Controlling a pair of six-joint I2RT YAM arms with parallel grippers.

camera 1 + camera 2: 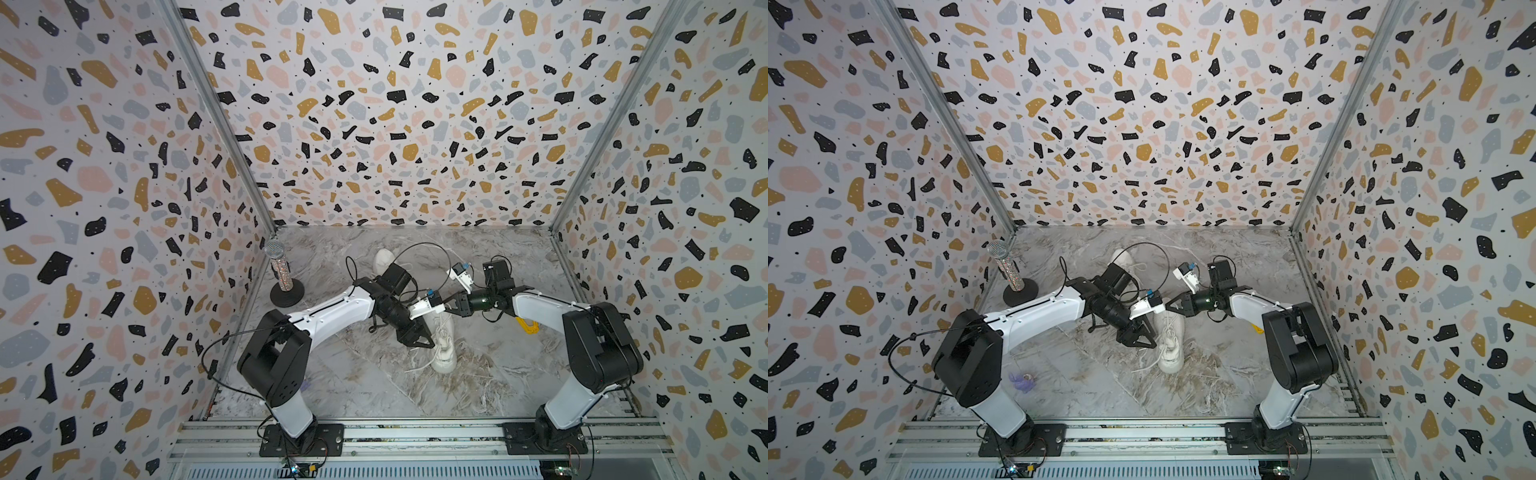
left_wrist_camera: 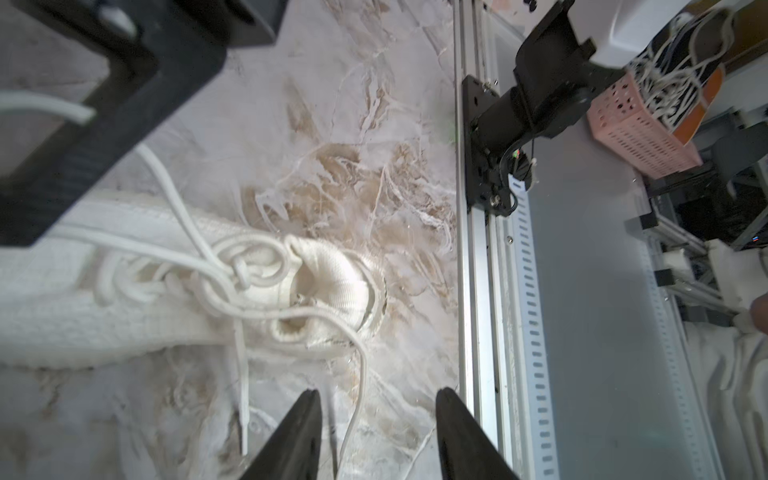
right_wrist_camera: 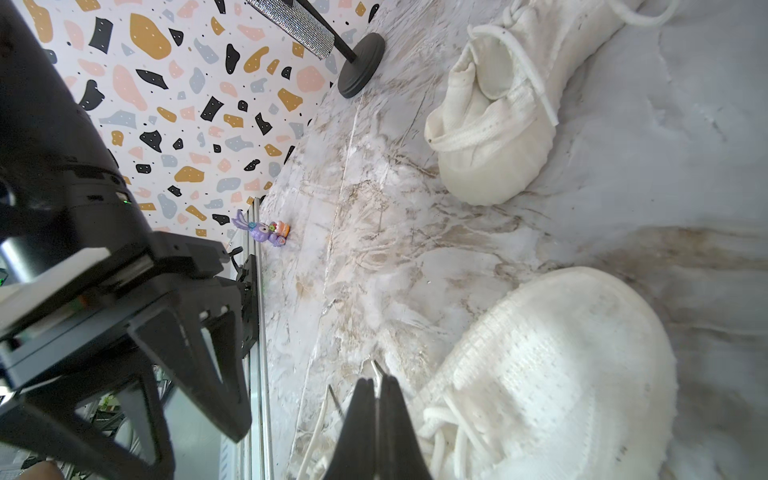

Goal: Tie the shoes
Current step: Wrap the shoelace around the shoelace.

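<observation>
Two cream knit shoes lie on the marble floor. The near shoe [image 1: 444, 349] [image 2: 83, 307] lies mid-floor, its white laces crossed in a loose knot [image 2: 243, 270]. The far shoe [image 1: 383, 258] [image 3: 498, 124] lies behind my left arm, partly hidden in both top views. My left gripper [image 1: 424, 344] [image 2: 376, 399] hovers open beside the near shoe's collar, and a loose lace end [image 2: 359, 386] trails between its fingers untouched. My right gripper [image 1: 445, 308] [image 3: 376, 380] is shut over the near shoe's toe, with a thin lace tip [image 3: 377, 368] poking out between its fingertips.
A glittery microphone on a black round stand [image 1: 280, 270] stands at the back left. A small purple toy [image 1: 1022, 380] [image 3: 266, 232] lies by the left wall. The aluminium rail [image 1: 415, 432] runs along the front edge, with a pink basket [image 2: 640, 133] beyond it.
</observation>
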